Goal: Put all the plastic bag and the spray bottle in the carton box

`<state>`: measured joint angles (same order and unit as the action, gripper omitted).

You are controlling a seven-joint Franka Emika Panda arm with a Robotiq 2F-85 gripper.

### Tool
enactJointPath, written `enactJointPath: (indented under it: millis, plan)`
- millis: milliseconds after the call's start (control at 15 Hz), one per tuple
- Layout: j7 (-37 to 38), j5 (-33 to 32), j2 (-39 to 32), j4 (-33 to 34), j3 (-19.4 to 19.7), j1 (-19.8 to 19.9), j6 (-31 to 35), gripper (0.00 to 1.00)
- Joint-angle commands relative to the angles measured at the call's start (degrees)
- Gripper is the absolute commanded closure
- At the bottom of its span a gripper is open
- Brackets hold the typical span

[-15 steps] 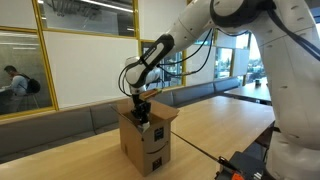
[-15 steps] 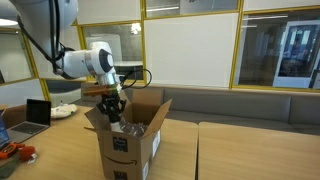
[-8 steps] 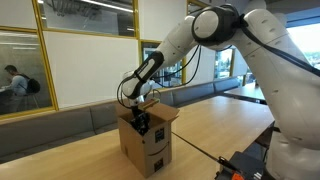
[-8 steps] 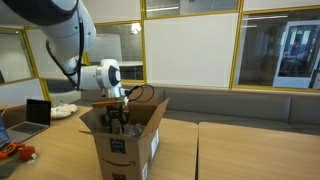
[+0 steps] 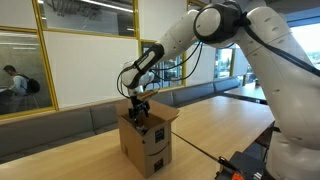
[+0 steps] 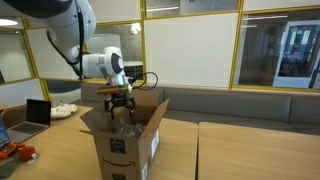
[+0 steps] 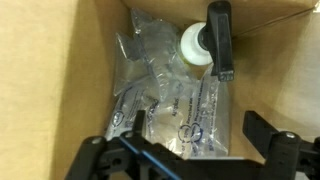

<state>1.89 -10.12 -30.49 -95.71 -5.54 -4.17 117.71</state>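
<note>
In the wrist view I look straight down into the carton box [image 7: 275, 75]. Clear crinkly plastic bags [image 7: 160, 85] lie heaped on its floor. The spray bottle [image 7: 196, 45] stands beside them at the far end, its black trigger head pointing toward me. My gripper [image 7: 195, 122] hangs open above the bags with nothing between its fingers. In both exterior views the gripper [image 5: 138, 104] [image 6: 120, 102] sits just over the open top of the brown box [image 5: 147, 142] [image 6: 126, 148], whose flaps stand up around it.
The box stands on a long wooden table [image 5: 215, 125]. A laptop [image 6: 38, 113] and a white object [image 6: 64, 110] lie at one end of the table. Black equipment with orange parts [image 5: 245, 163] sits at the near edge. Padded benches and glass walls run behind.
The jaws have opened from partly open to wide. The gripper has shifted a little sideways at the top of the box, leaving the spray bottle standing inside.
</note>
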Motion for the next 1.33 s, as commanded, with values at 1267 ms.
enactJointPath:
  millis: [1267]
  plan:
    - [24.12, -10.51, 63.59, -45.6, 4.77, 6.89, -13.33, 0.0]
